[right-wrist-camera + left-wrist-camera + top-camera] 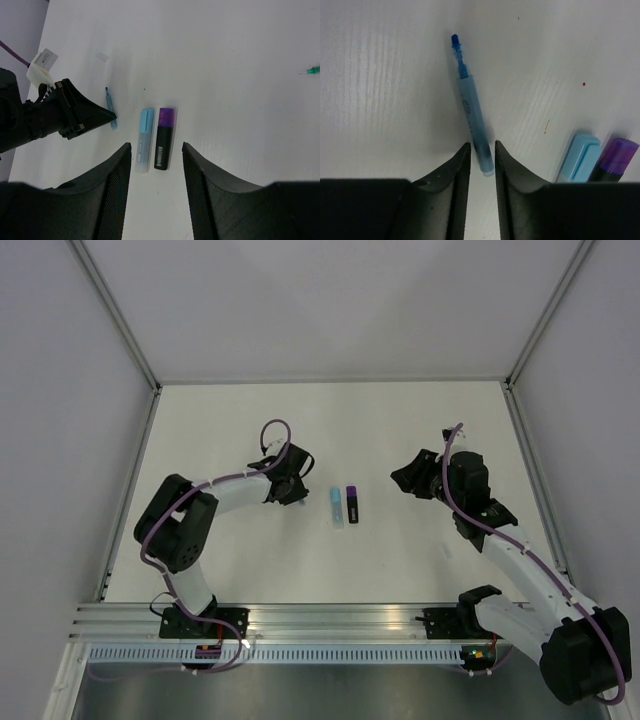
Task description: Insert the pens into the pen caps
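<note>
Purple cap (166,116) on black marker (161,150); light blue cap (146,122) seemingly seated too

The top external view looks steeply down on the whole table (400,430), with the arm bases (205,625) at 6 o'clock. The left wrist view hangs close over the table behind the left end effector (482,144); the right wrist view sits farther back behind the right end effector (156,145). All three share the light blue marker (144,142) and purple-capped marker (162,137).

No legible text or labels
</note>
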